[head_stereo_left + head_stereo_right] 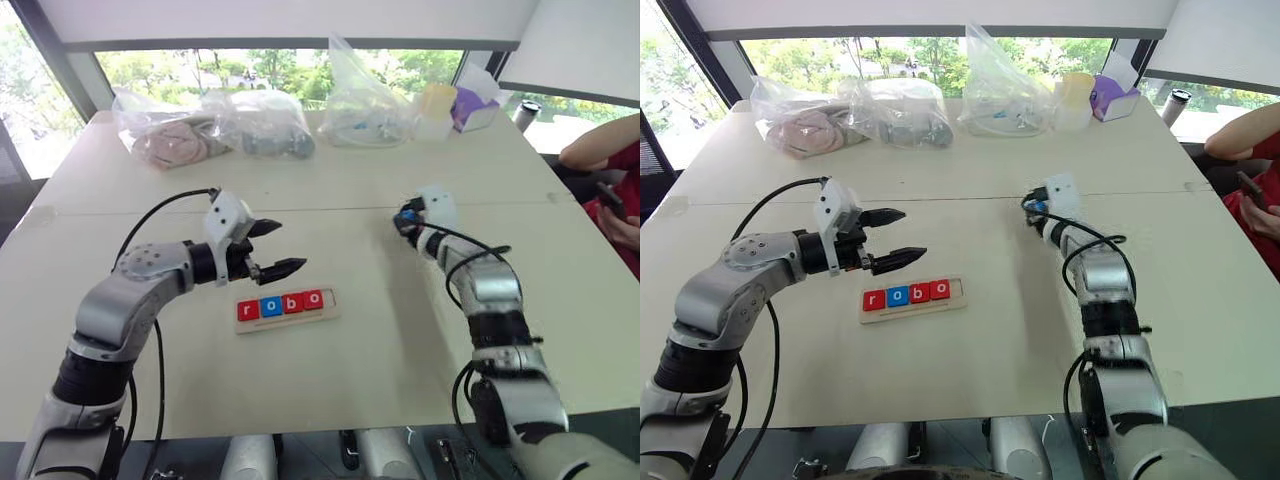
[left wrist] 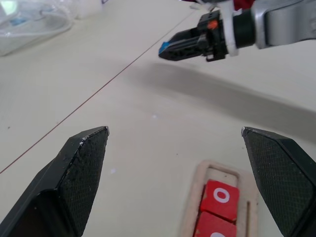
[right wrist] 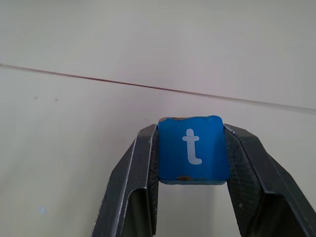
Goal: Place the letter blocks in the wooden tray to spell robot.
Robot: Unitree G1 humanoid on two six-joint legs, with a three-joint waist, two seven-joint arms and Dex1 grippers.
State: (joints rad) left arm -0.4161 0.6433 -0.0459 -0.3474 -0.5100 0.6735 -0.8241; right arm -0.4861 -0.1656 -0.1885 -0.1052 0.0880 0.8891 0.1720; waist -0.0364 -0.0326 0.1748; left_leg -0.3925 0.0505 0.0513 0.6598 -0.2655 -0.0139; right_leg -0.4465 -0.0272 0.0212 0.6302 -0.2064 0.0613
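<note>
Clamped on the blue t block (image 3: 191, 148) in the right gripper (image 3: 192, 163); spread wide on the left gripper (image 1: 272, 248), above the wooden tray (image 1: 330, 305). Best carried level to the empty slot right of r, o, b, o, then lowered flat with letter upright.

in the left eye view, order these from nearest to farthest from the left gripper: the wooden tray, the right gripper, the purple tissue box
1. The wooden tray, just below and in front of the left gripper, four blocks in it.
2. The right gripper, across the table on the right, shut on the blue t block.
3. The purple tissue box, at the far right edge by the window.
</note>
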